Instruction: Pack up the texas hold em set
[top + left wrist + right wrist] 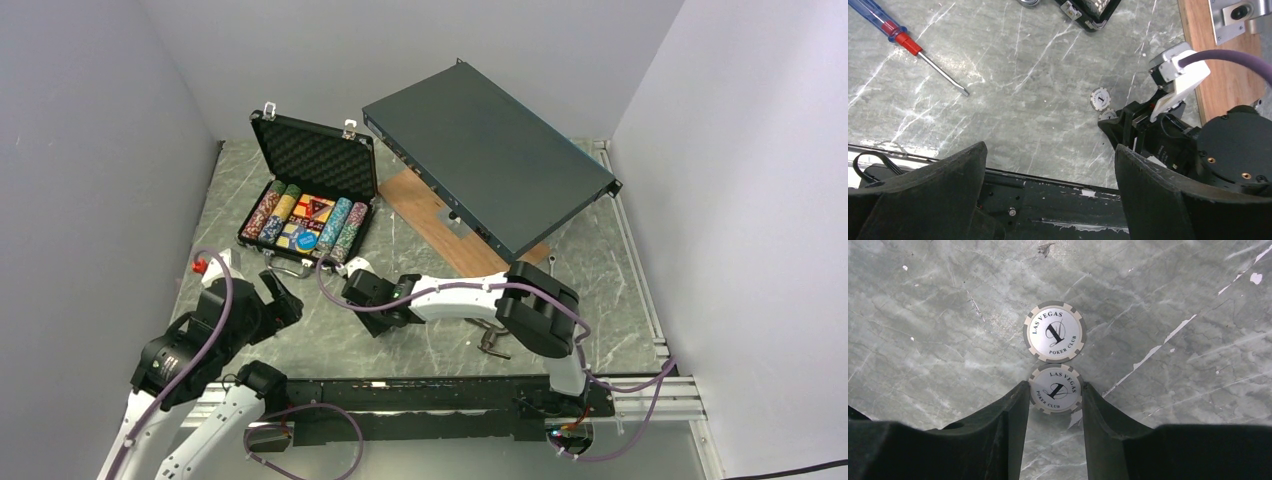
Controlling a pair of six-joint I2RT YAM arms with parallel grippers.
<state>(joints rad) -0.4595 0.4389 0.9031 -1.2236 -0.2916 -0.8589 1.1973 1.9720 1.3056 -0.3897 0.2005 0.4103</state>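
The texas hold em set's black briefcase (312, 195) lies open at the back left, its foam lid (318, 158) upright and rows of coloured chips in the tray. Two white "1" poker chips lie on the marble in front of it. My right gripper (1054, 386) is down at the table, its fingertips pressed against both sides of the nearer chip (1056, 391). The second chip (1054, 333) lies flat just beyond it, almost touching. The left wrist view shows both chips, the free chip (1100, 98) ahead of the right gripper (1115, 122). My left gripper (1050, 147) hangs open and empty above the table's near edge.
A large flat dark-grey metal box (490, 165) rests tilted on a wooden board (430, 215) at the back right. A metal clamp lies under the right arm. A screwdriver (903, 42) with a red and blue handle lies left of the case. A black rail (420, 395) runs along the near edge.
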